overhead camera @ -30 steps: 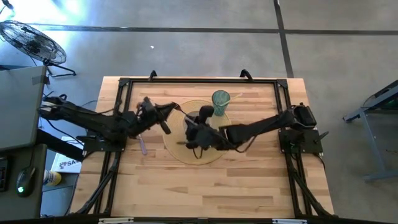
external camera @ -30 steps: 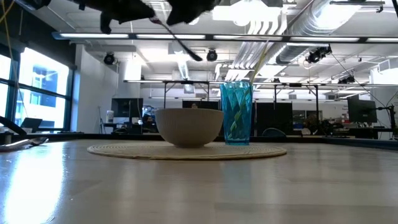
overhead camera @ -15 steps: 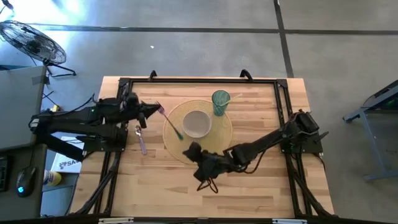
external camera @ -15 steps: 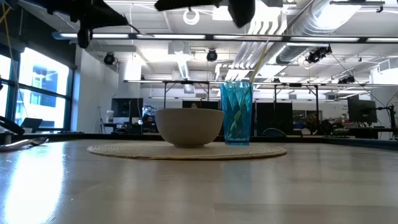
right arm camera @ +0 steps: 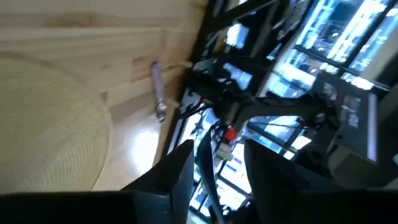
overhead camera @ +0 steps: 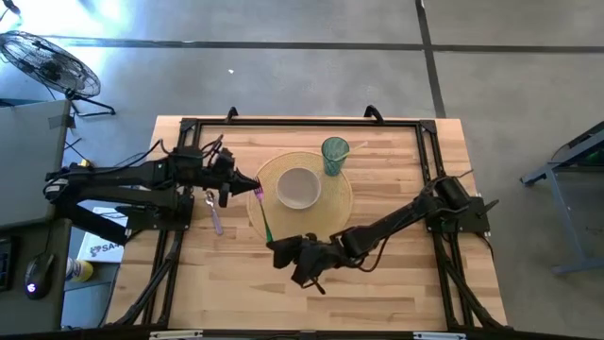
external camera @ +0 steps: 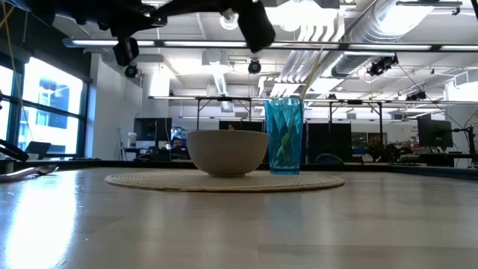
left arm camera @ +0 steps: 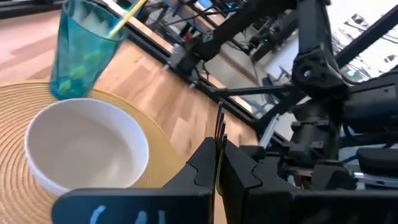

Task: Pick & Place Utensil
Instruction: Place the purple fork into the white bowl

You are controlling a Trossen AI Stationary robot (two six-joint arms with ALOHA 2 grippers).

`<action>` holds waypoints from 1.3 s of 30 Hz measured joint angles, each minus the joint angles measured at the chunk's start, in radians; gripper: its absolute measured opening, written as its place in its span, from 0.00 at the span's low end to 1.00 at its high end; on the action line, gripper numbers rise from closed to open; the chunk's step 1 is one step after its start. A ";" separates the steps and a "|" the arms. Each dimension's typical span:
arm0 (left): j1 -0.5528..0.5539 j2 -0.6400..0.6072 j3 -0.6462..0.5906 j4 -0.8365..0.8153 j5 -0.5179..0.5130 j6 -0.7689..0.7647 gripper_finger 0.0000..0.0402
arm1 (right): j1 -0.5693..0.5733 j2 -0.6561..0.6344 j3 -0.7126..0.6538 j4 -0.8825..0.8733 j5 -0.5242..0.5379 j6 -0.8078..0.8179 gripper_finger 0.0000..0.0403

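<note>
Green-handled slim utensil with a pink head point(overhead camera: 263, 215): pinched at the pink end by the left gripper point(overhead camera: 247, 188), jaws closed tight on it. Hangs over the left rim of the round woven straw placemat point(overhead camera: 335, 215), beside the white bowl point(overhead camera: 299, 187). Runs long axis from those jaws toward the table's front, green tip near the right gripper point(overhead camera: 281, 255) (jaws apart, the handle between them). Hard to tell whether fork or spoon; shows edge-on from the left wrist.
</note>
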 joint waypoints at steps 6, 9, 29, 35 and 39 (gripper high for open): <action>0.000 0.004 0.000 0.053 0.025 0.003 0.00 | -0.003 0.000 0.000 0.052 -0.046 -0.028 0.28; 0.000 0.004 0.000 0.068 0.044 0.003 0.00 | -0.006 0.000 0.000 0.086 -0.045 -0.029 0.23; 0.000 0.005 0.000 0.061 0.026 0.034 0.21 | 0.016 0.000 0.000 0.097 -0.005 -0.018 0.02; 0.000 -0.011 0.000 -0.002 0.019 0.091 0.42 | 0.045 -0.006 0.000 0.098 0.071 0.101 0.01; 0.000 -0.043 0.000 -0.133 -0.024 0.139 0.53 | 0.055 -0.019 0.000 0.097 0.125 0.231 0.01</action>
